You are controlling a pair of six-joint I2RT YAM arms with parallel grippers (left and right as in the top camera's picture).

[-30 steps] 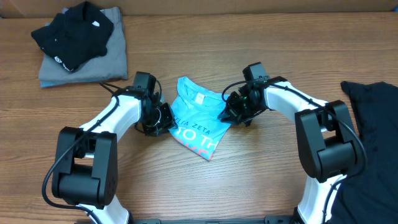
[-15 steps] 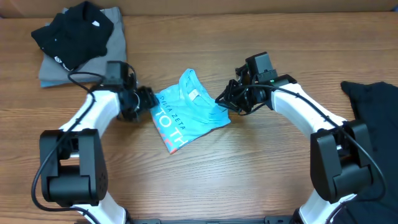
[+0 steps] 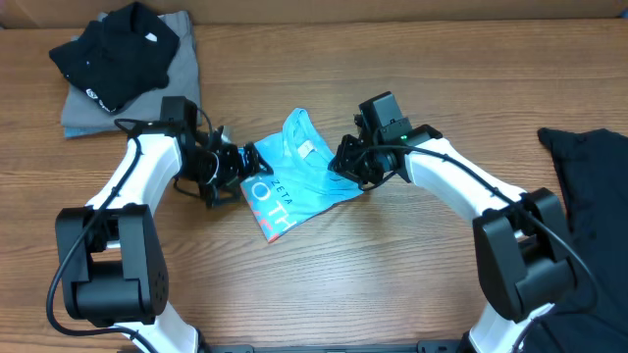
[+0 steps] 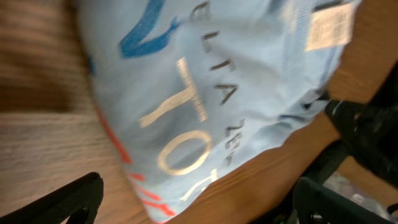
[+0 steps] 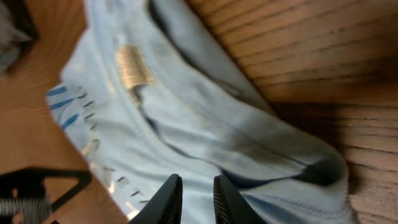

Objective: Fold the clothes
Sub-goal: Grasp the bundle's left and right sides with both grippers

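Likely squaring the folded light blue T-shirt on the tabletop. Left fingers spread; right fingers part open above it, empty. Next: fold further.

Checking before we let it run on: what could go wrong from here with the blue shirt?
1. The left tool is open at the edge of the folded blue shirt. Closing there might catch only the top layer and pull the fold apart.
2. The right tool is nearly closed over bunched fabric near the collar. It pinches no cloth now, but any drag could wrinkle or skew the shirt.
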